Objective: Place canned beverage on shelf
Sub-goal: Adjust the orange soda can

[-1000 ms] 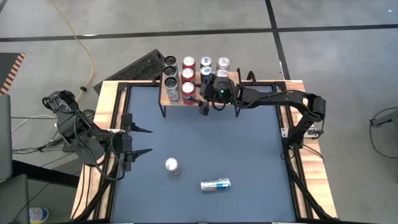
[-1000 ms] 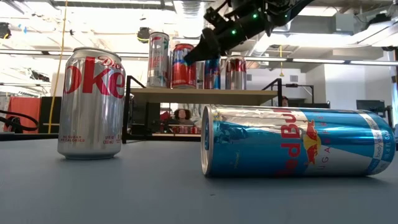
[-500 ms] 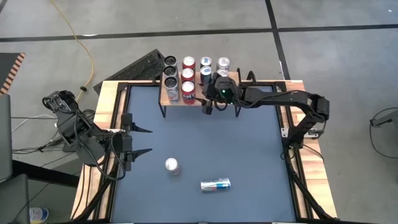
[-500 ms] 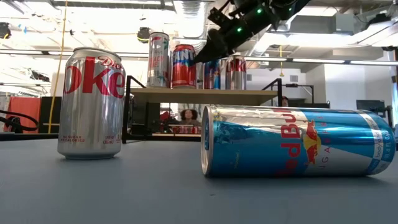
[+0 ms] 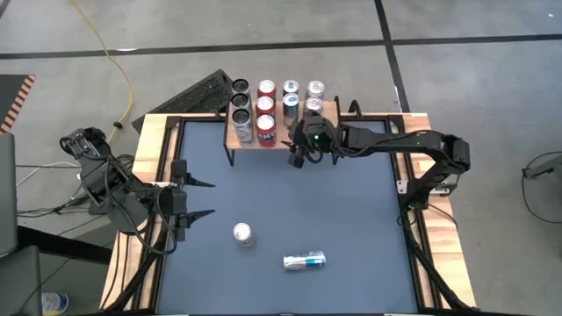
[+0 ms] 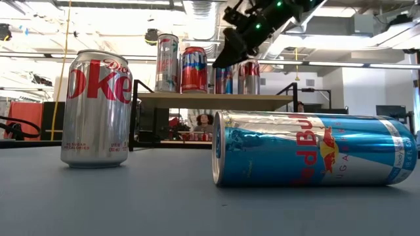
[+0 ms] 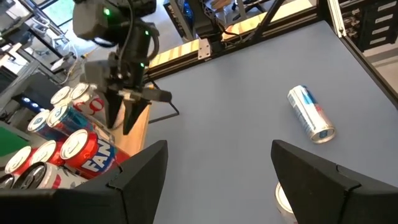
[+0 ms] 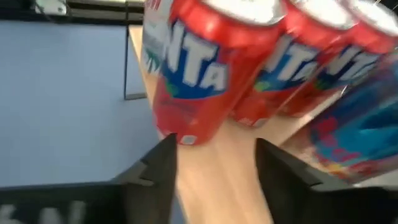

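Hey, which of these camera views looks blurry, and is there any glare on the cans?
Right wrist view: the red Fanta cans on the shelf are smeared and soft. Low view: sharp up close, with bright ceiling-light streaks on the lying Red Bull can and the Diet Coke can. High view: evenly lit, no strong glare.

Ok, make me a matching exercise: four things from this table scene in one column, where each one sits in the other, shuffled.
Things:
1. silver Diet Coke can
2. blue and silver Red Bull can
3. red Fanta can
4. left gripper

Places:
A. upright on the light-wood shelf
B. lying on its side on the grey table top
C. waiting at the table's left edge
D. upright on the table top

Pairs: 1-D, 2-B, 3-A, 4-C
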Available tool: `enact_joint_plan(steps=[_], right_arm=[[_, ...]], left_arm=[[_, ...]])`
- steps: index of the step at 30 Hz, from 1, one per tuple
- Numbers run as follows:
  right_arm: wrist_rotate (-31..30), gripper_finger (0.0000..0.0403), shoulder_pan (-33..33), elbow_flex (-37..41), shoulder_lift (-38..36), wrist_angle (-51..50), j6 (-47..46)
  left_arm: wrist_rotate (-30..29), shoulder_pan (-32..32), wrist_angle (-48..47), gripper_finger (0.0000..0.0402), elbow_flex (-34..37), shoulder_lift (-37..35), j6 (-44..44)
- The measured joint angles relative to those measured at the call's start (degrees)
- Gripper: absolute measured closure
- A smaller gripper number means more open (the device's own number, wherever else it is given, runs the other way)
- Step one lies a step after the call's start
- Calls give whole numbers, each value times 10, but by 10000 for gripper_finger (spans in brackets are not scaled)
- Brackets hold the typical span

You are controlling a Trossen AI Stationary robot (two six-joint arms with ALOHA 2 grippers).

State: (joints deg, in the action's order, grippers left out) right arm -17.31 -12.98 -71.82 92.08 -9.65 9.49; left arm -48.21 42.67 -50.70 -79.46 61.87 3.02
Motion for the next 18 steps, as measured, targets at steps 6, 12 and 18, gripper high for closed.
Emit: enact_joint_plan(steps=[6, 12, 18], right_arm=[[4, 350, 6, 0, 20, 32, 13], [6, 396, 4, 0, 20, 66, 16], [34, 391, 4, 0, 20, 81, 15]], left_arm=[[0, 0, 0, 127, 0, 0, -1], [0, 0, 0, 127, 0, 0, 1], [0, 0, 0, 127, 0, 0, -2]])
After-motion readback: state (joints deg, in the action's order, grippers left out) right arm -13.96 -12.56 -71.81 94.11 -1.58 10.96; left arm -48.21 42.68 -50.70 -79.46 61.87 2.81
